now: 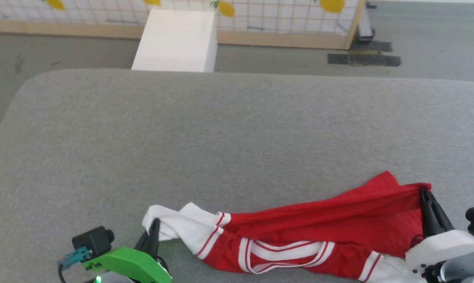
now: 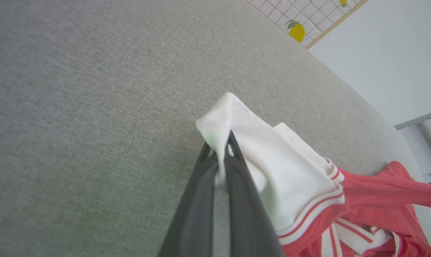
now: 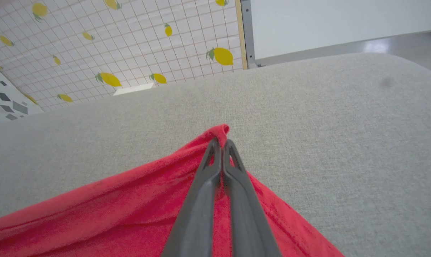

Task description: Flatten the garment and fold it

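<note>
Locate grey padded surface (image 1: 237, 129): broad and flat. Find garment (image 1: 319, 224) bunched into one long strip along the near edge, strung between both arms, with the right end raised off the cover.

Treat as light, soft and limp. Expect sagging, creasing and twisting wherever unsupported; assume no stiffness to hold a shape. Anticipate some drag against the textured cover, so lift before shifting rather than sliding. Judge as not fragile, but liable to slip from a thin pinch under a hard pull.

Take hold at edges and corners, never mid-panel. Holds in place:
- left gripper (image 2: 220, 142): clamped on the edge of a white sleeve (image 2: 272, 171), with cloth pinched between closed fingers.
- right gripper (image 3: 220, 142): clamped on a red corner (image 3: 220, 130) of the body cloth, fingers pressed together around it.

To flatten, probably best to draw these two holds apart, lay the strip down, then re-grip at shoulder and hem corners.

Count, by size:
- Padded surface: one.
- White block (image 1: 176, 39) on the floor beyond: one.
- Garment: one.
- Grippers: two, both closed on cloth.
- White sleeves in head view: two, one at each end of the strip.
- Striped collar loop (image 1: 284, 255): one.
</note>
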Tool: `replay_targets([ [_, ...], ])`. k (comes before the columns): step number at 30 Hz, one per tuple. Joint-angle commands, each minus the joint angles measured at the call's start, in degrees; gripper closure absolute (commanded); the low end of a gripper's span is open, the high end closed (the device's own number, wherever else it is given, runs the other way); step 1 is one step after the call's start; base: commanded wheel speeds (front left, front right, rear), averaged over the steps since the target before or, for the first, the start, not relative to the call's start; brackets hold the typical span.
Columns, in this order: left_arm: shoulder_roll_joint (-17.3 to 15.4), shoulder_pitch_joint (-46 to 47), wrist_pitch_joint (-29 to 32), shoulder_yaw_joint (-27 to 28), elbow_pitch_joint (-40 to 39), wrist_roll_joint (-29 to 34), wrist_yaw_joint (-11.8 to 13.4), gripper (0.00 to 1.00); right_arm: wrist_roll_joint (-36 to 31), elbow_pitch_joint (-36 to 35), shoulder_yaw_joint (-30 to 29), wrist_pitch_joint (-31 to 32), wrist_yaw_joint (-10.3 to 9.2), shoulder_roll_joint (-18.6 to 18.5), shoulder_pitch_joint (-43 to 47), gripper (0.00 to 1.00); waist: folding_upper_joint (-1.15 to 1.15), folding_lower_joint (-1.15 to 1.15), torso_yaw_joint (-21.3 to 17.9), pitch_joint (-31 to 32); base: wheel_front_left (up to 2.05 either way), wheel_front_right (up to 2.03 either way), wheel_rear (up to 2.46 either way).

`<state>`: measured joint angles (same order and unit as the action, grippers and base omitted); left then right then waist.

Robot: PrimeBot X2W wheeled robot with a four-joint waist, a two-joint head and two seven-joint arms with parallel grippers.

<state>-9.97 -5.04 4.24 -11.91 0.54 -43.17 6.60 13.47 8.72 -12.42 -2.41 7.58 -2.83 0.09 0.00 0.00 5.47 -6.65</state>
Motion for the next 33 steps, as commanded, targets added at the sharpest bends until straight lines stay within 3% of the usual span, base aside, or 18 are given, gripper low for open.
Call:
replay_targets([
  [1,-1.0,0.2,-1.0,0.3,-0.7,1.4,0.1,1.00,-0.3,-2.0,0.0,0.8,-0.09,-0.1,1.0,1.00,0.00,0.00,-3.0,2.5,0.00,0.00,0.00],
  [12,-7.1,10.1,-4.1,1.5,-7.9,7.9,-1.5,1.00,-8.7,-20.3,0.8,12.2,-0.09,-1.7,-1.0,1.00,0.00,0.00,-6.9,4.2,0.00,0.00,0.00],
  [15,-9.1,16.3,-3.8,1.6,-10.4,9.8,-2.5,1.00,-9.4,-24.3,1.1,15.5,-0.09,-5.8,-4.7,1.00,0.00,0.00,-7.1,3.6,0.00,0.00,0.00],
  [16,-10.4,20.7,-3.4,1.5,-11.7,11.1,-3.3,1.00,-9.5,-26.0,1.5,17.6,-0.09,-9.0,-7.7,1.00,0.00,0.00,-7.1,3.3,0.00,0.00,0.00],
  [20,-11.7,29.6,-2.1,1.8,-13.4,11.5,-4.8,1.00,-9.8,-29.2,3.3,22.2,-0.09,-14.1,-14.3,1.00,0.00,0.00,-7.3,2.3,0.00,0.00,0.00],
  [29,-12.2,49.8,2.0,3.8,-9.9,6.7,-7.9,1.00,-6.3,-25.0,9.4,30.0,-0.09,-22.6,-34.0,1.00,0.00,0.00,-8.0,-4.0,0.00,0.00,0.00],
  [33,-12.7,59.1,3.3,5.0,-4.7,5.7,-8.3,1.00,-5.4,-19.3,13.2,31.6,-0.09,-23.6,-44.3,1.00,0.00,0.00,-8.6,-9.0,0.00,0.00,0.00],
])
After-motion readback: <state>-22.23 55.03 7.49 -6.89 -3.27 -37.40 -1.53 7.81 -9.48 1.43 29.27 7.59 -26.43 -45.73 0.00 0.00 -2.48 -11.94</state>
